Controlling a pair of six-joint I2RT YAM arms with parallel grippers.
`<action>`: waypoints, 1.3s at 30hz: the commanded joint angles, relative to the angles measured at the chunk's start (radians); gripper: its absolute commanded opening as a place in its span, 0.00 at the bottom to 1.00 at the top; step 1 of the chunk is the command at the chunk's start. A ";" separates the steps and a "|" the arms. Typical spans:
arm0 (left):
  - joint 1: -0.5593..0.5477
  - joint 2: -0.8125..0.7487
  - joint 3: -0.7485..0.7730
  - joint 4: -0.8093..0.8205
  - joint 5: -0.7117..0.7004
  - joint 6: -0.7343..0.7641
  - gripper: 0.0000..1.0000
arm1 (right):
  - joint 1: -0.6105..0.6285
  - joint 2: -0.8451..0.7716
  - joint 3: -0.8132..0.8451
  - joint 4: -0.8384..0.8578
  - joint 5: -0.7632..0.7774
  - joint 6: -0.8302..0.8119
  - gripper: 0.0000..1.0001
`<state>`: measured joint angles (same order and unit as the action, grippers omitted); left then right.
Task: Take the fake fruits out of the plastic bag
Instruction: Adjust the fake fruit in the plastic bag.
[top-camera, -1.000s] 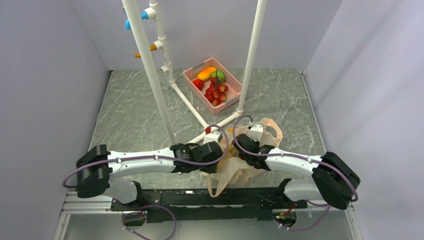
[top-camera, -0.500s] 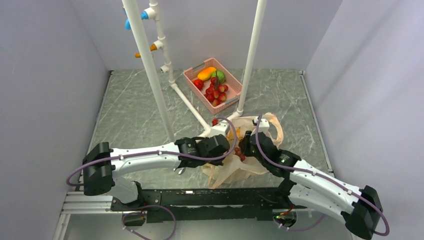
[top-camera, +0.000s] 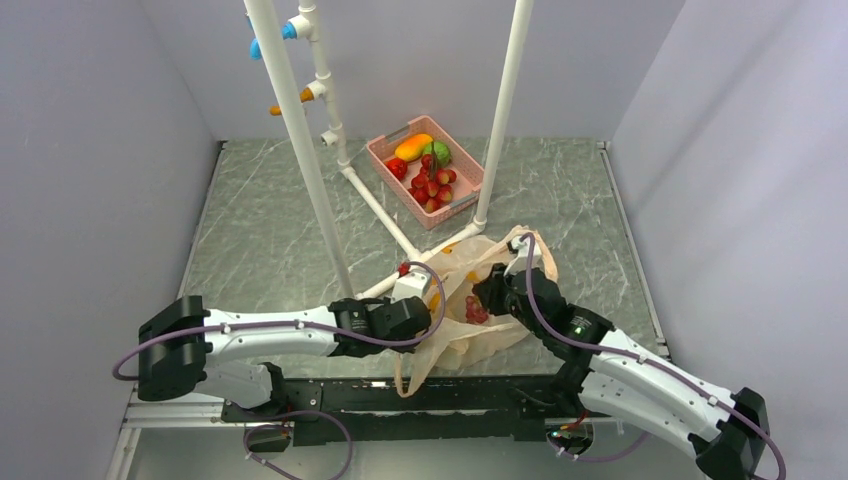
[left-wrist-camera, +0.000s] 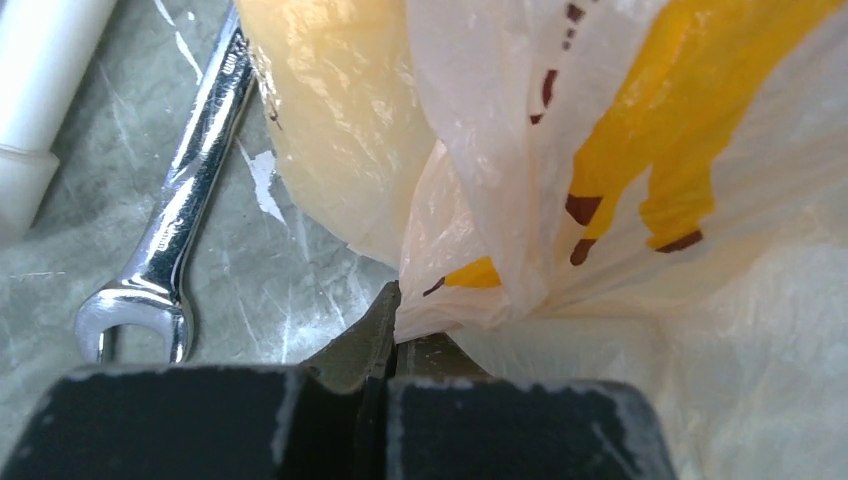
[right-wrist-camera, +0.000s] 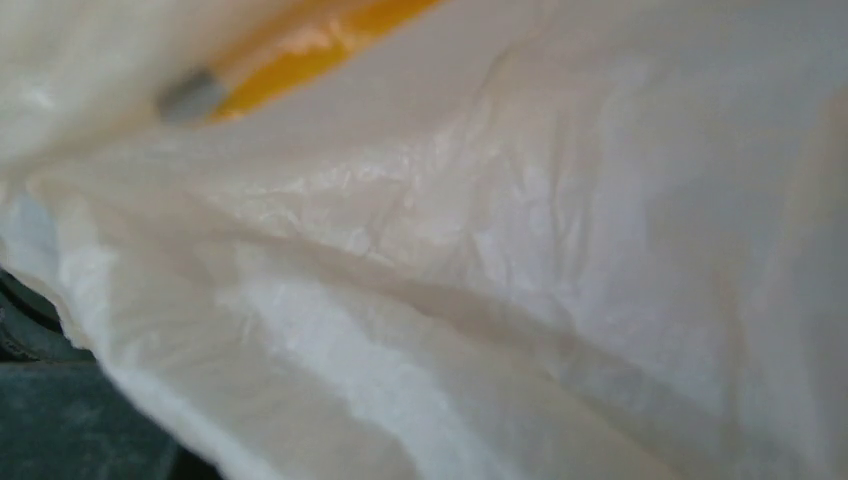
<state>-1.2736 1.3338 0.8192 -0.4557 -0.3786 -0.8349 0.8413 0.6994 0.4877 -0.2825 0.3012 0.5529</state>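
The plastic bag (top-camera: 478, 330) lies crumpled between my two arms, near the table's front edge. A bunch of red-purple grapes (top-camera: 474, 310) shows in its opened mouth. My left gripper (top-camera: 436, 310) is at the bag's left edge. In the left wrist view it (left-wrist-camera: 395, 325) is shut on a fold of the bag (left-wrist-camera: 520, 200). A smooth pale yellow rounded shape (left-wrist-camera: 335, 130) bulges under the film; I cannot tell if it is the mango. My right gripper (top-camera: 490, 295) is at the bag's mouth beside the grapes. Bag film (right-wrist-camera: 480, 250) fills the right wrist view and hides its fingers.
A pink basket (top-camera: 378, 150) with other toy fruits stands at the back. White pipe posts (top-camera: 300, 150) and floor pipes (top-camera: 385, 215) run just behind the bag. A steel spanner (left-wrist-camera: 170, 260) lies on the table left of the bag, beside a pipe (left-wrist-camera: 30, 100).
My left gripper has moved slightly to the left, still shut on the bag's edge. My right arm swung round and raised its gripper at the bag's mouth. The grapes now show.
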 joint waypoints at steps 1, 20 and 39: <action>-0.021 -0.006 0.009 0.098 0.023 -0.024 0.00 | 0.002 0.023 -0.039 0.120 -0.017 0.018 0.23; -0.082 0.159 0.062 0.234 0.094 -0.080 0.00 | 0.002 0.252 -0.040 0.108 0.052 0.021 0.71; -0.081 0.070 -0.002 0.234 0.054 -0.108 0.00 | 0.008 0.363 0.020 0.090 0.134 0.073 0.23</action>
<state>-1.3479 1.4410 0.8337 -0.2440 -0.3031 -0.9230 0.8463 1.1683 0.4534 -0.1532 0.4393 0.6617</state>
